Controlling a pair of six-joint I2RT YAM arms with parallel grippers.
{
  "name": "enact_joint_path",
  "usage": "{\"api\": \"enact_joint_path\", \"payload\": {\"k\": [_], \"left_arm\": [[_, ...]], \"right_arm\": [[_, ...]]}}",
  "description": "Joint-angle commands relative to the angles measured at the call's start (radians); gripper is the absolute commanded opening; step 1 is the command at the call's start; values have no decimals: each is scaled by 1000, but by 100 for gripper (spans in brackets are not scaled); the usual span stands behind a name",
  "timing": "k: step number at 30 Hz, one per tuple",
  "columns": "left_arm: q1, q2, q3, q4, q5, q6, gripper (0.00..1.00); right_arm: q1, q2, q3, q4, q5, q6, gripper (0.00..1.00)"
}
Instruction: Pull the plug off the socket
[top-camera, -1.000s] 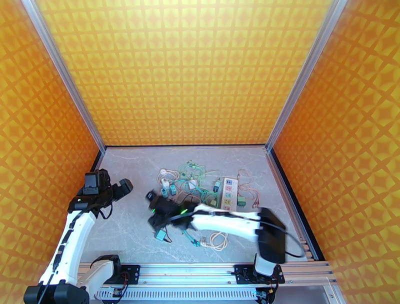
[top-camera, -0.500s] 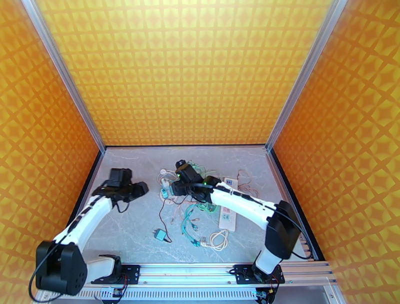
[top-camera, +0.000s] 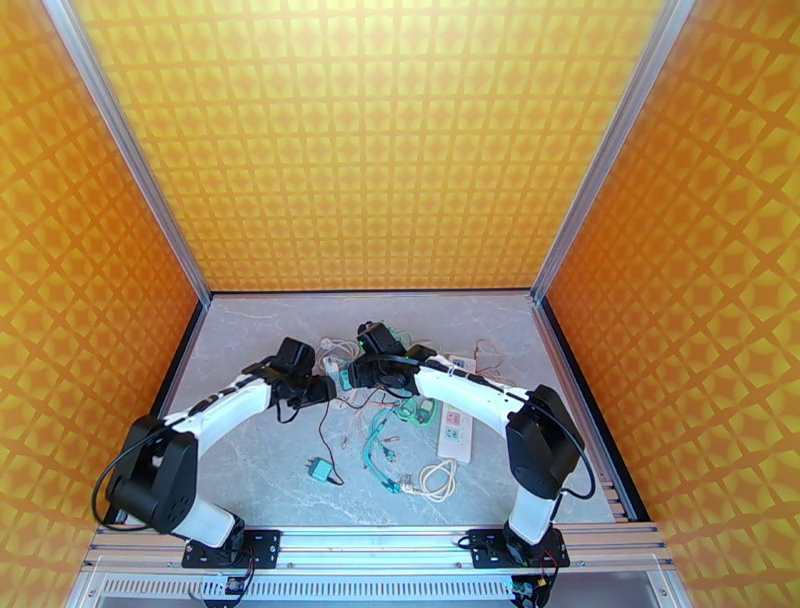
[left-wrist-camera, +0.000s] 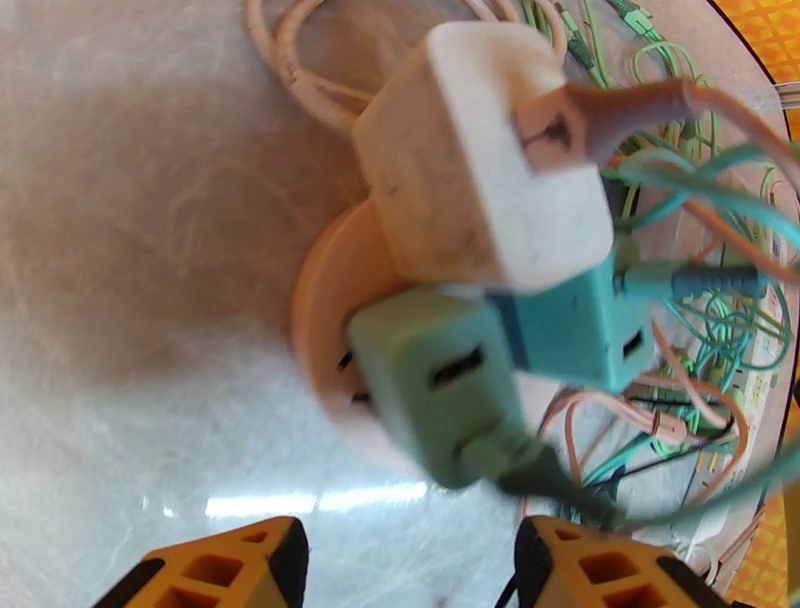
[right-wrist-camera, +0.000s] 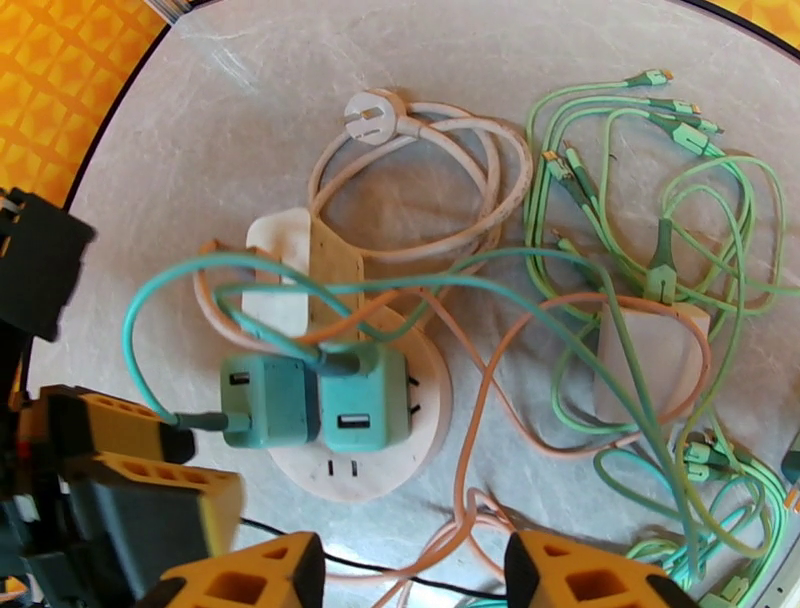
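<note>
A round peach socket (left-wrist-camera: 325, 330) lies on the marble table with three plugs in it: a white one (left-wrist-camera: 470, 170), a teal one (left-wrist-camera: 565, 320) and a green one (left-wrist-camera: 440, 385). The left wrist view has my left gripper (left-wrist-camera: 410, 572) open just short of the green plug, touching nothing. From the right wrist the same socket (right-wrist-camera: 350, 465) shows the teal plug (right-wrist-camera: 265, 400) and the green plug (right-wrist-camera: 365, 398) side by side. My right gripper (right-wrist-camera: 410, 575) hangs open above its near rim. In the top view both grippers meet over the socket (top-camera: 337, 383).
Tangled green, teal and peach cables (right-wrist-camera: 640, 230) spread to the right of the socket. A white power strip (top-camera: 455, 425) lies right of centre. A loose teal plug (top-camera: 321, 470) and a coiled white cable (top-camera: 436, 481) sit near the front. Orange walls enclose the table.
My left arm has swung from the left wall in to the socket. My right arm has come back from the front of the table to the socket's right side.
</note>
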Motion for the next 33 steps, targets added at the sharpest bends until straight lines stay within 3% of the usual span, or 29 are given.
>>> {"api": "enact_joint_path", "payload": {"k": [1,14,23,33], "left_arm": [[-14,39,59,8,-58,-18,59],[-12,169,167,-107,-173,34,36],[-12,173,180,-147,-212,70,32],[-15,174,174,-146,-204,72,26]], "right_arm": [[-11,15,22,25,-37,9,52],[-15,78,40,73,-153,25,47],[-15,181,61,188,-257,117,44],[-32,230,9,313,-244,244,38]]}}
